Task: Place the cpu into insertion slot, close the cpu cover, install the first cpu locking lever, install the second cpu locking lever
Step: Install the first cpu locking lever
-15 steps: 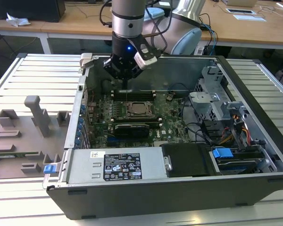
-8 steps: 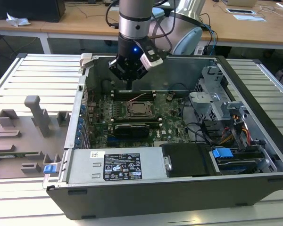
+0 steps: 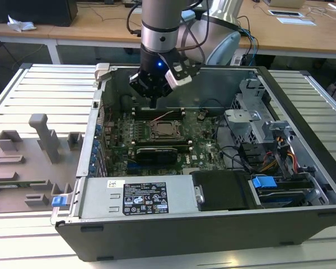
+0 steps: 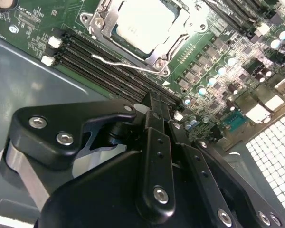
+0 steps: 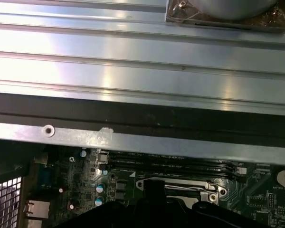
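Cpu [image 4: 145,23] seated in insertion slot [image 3: 163,130], cover [image 4: 178,35] down; tool [image 4: 154,107] closed, empty, poised beside locking lever [image 4: 126,61].

This is a robotics lab or test workshop. An open desktop computer case [image 3: 213,168] lies on its side on a slotted aluminium table [image 3: 39,89], its green motherboard [image 3: 157,140] exposed beneath an industrial robot arm [image 3: 162,28]. Grey moulded fixtures [image 3: 28,162] sit on the table at the exterior view's left. Behind stand long wooden workbenches [image 3: 302,33] with papers, trailing cables [image 3: 246,39] and dark equipment on top. The ribbed metal surface also shows in the first wrist view [image 5: 133,61]
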